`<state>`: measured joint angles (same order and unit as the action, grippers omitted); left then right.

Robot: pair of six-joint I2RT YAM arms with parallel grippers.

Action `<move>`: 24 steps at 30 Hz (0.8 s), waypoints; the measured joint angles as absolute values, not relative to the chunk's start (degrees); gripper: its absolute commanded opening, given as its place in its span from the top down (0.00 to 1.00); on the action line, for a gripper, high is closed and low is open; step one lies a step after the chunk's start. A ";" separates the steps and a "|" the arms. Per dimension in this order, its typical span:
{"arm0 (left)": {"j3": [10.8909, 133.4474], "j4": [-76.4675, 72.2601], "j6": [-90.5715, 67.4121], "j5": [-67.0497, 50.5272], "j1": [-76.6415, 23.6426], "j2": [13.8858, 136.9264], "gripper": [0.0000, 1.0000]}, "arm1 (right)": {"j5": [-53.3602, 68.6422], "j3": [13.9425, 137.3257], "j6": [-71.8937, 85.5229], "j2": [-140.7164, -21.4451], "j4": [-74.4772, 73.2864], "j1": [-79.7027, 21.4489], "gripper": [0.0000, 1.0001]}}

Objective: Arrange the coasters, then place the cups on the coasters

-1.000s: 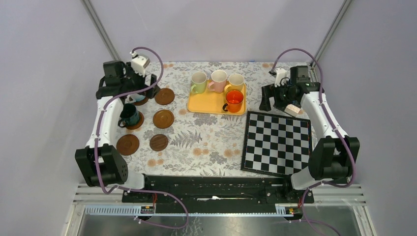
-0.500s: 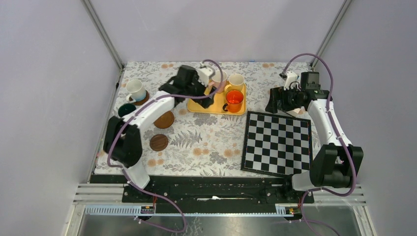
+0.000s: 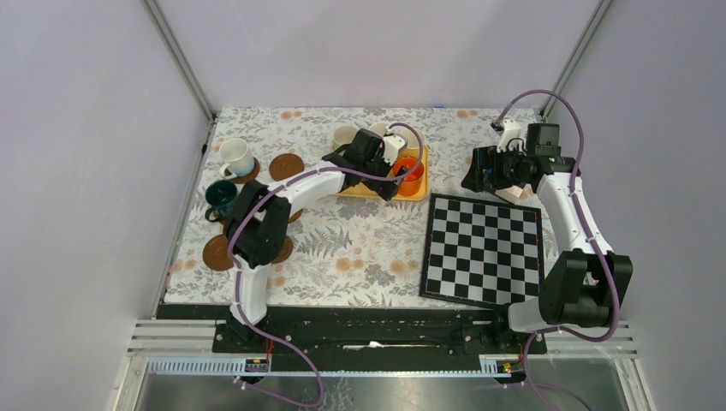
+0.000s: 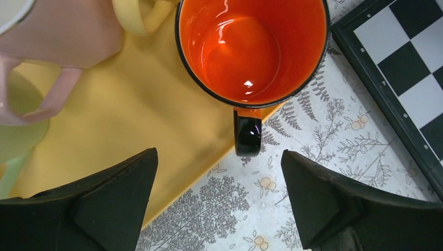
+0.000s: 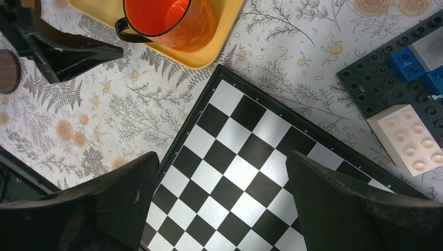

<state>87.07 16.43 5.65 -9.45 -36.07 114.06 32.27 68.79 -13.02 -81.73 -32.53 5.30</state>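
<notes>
Top external | left arm (image 3: 300,184) outstretched | left tool (image 4: 218,153) wide beside orange cup (image 4: 251,47)

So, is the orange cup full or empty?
Empty. The left wrist view looks straight into the orange cup, showing its bare glossy bottom; it stands upright on the tray.

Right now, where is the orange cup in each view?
Top external: orange cup at the yellow tray's near right corner.
Left wrist: orange cup top centre, handle pointing down.
Right wrist: orange cup top left, cut off by the edge.
Shared landmark: chequered board, in all three.
</notes>
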 measured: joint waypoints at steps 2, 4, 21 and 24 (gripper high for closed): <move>87.72 15.90 5.43 -9.08 -36.14 115.59 0.05 | 32.27 68.77 -12.97 -81.76 -32.27 5.30 0.02; 88.14 15.49 5.26 -8.80 -36.40 116.92 0.10 | 32.27 68.69 -12.80 -81.76 -32.16 5.30 0.02; 94.02 14.98 1.74 -8.75 -37.15 122.96 0.74 | 32.42 65.69 -11.81 -82.00 -29.41 5.30 0.02; 94.19 15.00 1.74 -8.84 -37.15 122.98 0.84 | 32.42 65.39 -11.44 -82.00 -29.32 5.30 0.02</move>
